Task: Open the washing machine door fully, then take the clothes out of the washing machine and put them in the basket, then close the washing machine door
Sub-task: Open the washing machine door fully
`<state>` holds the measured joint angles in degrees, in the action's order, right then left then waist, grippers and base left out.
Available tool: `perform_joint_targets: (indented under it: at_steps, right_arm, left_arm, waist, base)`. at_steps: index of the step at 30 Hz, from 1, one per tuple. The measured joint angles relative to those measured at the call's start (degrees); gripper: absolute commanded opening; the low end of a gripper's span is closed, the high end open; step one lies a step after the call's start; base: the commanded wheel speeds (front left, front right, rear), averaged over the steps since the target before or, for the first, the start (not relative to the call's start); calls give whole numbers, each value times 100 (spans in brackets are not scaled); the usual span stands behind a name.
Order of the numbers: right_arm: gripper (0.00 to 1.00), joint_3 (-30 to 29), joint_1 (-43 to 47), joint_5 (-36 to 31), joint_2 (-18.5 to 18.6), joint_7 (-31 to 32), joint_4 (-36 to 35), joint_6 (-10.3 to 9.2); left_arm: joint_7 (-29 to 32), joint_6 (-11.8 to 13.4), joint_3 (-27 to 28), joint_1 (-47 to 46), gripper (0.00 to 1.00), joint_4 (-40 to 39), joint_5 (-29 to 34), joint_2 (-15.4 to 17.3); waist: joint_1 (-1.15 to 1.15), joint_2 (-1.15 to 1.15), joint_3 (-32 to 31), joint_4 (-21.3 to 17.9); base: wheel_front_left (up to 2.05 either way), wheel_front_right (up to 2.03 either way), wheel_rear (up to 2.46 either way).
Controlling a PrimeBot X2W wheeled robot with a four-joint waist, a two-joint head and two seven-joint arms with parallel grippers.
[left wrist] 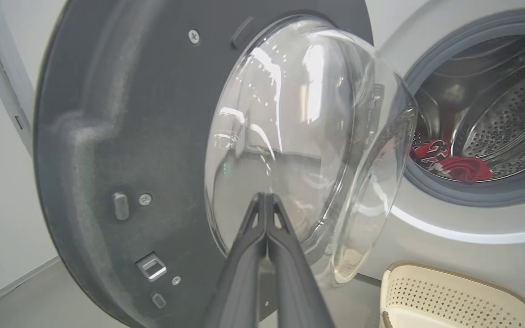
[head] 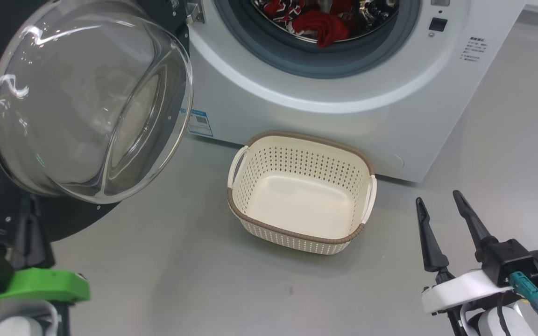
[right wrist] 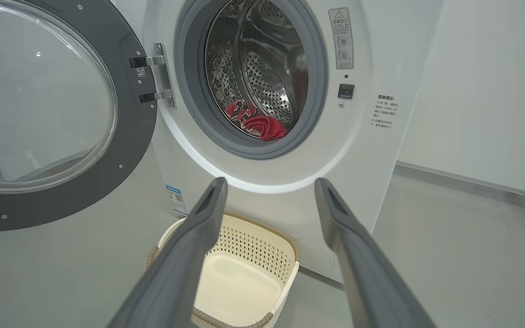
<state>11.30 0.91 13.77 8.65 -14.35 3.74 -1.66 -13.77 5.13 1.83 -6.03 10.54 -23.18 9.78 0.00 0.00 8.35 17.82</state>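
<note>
Left claw [left wrist: 266,197] clenched, right claw [head: 438,198] released; basket [head: 297,161] long axis along washing machine [head: 297,121] front.

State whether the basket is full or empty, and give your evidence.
Empty. The basket shows its bare cream floor, and the red clothes lie in the washer.

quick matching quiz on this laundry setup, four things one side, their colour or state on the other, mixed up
Things:
1. door
2. clothes
3. basket
4. gasket

Colour or state:
a. empty
b. grey
c. swung open
d. red

Pairs: 1-c, 2-d, 3-a, 4-b
</note>
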Motion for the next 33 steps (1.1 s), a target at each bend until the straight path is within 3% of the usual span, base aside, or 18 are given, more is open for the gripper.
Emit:
perform_joint_targets:
  at_steps: [11,13,15,16,17,19,33]
  right_arm:
    - [100,74,94,24,-116,0,137,-1]
    - [100,74,122,25,-142,0,170,-2]
    - [100,93,168,25,-156,-1,215,-2]
    - [100,105,187,25,-162,-1,237,-2]
    - [100,119,201,25,-167,-1,255,-2]
    - [100,130,216,25,-186,-1,280,-2]
    - [100,241,381,24,-250,-1,312,-52]
  left_arm:
    - [11,-324,-836,603,0,-453,166,-241]
    - [81,-348,-945,686,20,-468,167,-309]
    - [140,-353,-1028,778,29,-467,168,-349]
    - [163,-370,-1061,821,47,-461,169,-350]
    - [189,-376,-1087,870,72,-460,171,-350]
    - [221,-376,-1126,946,100,-459,187,-350]
    - [472,-372,-1315,1240,100,-648,328,-345]
  waist:
    - [0,0,-300,-256]
    - [0,0,-360,-308]
    - [0,0,-427,-360]
    - [0,0,-460,-388]
    - [0,0,-494,-417]
    - [0,0,-564,-479]
    - [0,0,-869,-1154]
  base:
    - [0,0,0]
    - [0,0,0]
    - [0,0,0]
    - [0,0,0]
    - [0,0,0]
    - [0,0,0]
    - [0,0,0]
